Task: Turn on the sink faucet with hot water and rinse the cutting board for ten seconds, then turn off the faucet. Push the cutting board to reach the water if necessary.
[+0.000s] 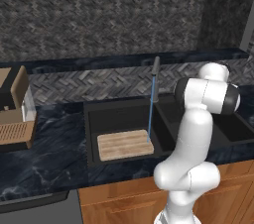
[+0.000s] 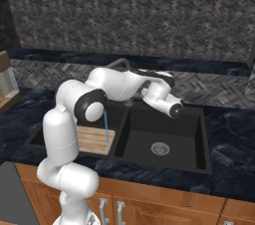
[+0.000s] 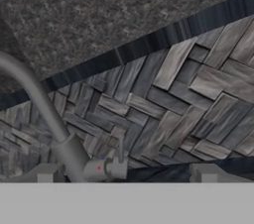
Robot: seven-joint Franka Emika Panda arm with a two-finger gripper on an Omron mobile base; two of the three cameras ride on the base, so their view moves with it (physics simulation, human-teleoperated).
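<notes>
The sink faucet (image 1: 155, 75) stands behind the divider of the black sink (image 1: 94, 119). From it the water (image 1: 150, 114) falls as a thin blue stream onto the right end of the cutting board (image 1: 124, 144), which lies flat in the left basin. The right base view has the same water (image 2: 106, 127) and cutting board (image 2: 93, 141). In the hand view my gripper (image 3: 126, 176) is open, facing the backsplash. The faucet's curved tube (image 3: 44, 111) and its small handle (image 3: 106, 168), marked with a red dot, lie low between the fingertips (image 3: 44, 173), left of centre. Nothing is held.
A brown-and-tan appliance (image 1: 15, 114) stands on the dark marble counter at the left. The right basin holds a round silver drain (image 2: 160, 148). A dark ledge (image 1: 124, 61) runs along the herringbone backsplash behind the sink. Wooden cabinet fronts (image 2: 164, 204) are below.
</notes>
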